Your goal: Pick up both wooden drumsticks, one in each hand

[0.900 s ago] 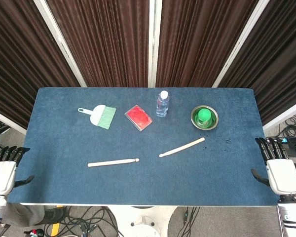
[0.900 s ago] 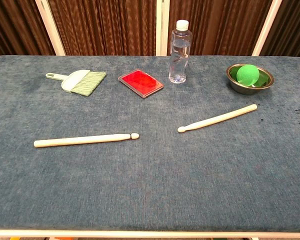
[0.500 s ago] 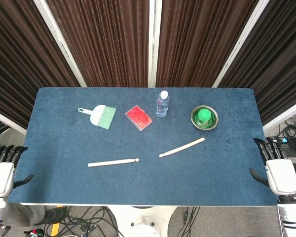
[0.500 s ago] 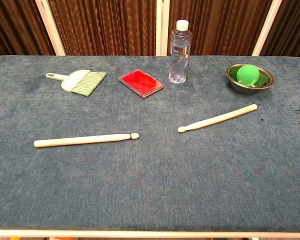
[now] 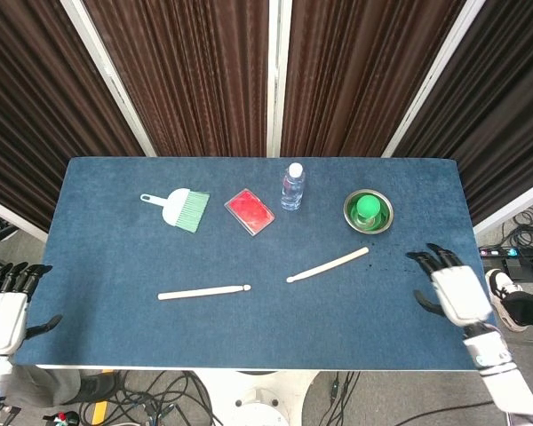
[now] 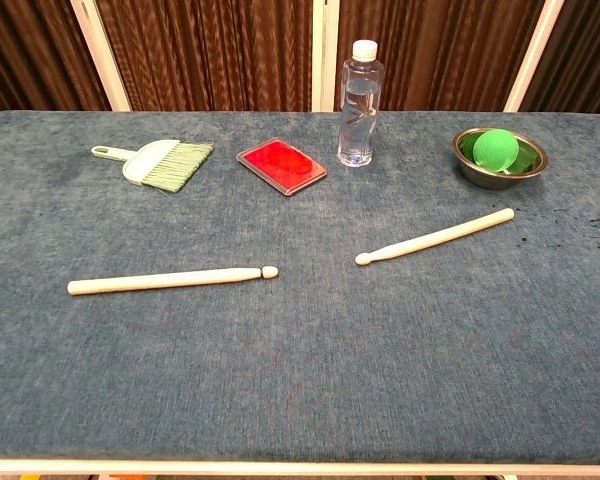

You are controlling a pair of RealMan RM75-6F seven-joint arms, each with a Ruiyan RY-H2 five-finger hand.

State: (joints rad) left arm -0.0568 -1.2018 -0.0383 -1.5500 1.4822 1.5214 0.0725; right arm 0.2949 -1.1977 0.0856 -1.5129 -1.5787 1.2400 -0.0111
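Blue table holds both sticks, untouched. Your right hand has just moved in over the edge toward the right stick, fingers spread, empty. Your left hand waits, open too.

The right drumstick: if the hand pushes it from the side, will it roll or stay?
The right drumstick is a thin round rod lying flat, so it may well roll. The table looks carpet-like, which should slow it. One end tapers to a small tip, so it would probably curve rather than roll straight. It looks stiff.

Left hand raised at far left, fingers spread, right hand raised, fingers apart
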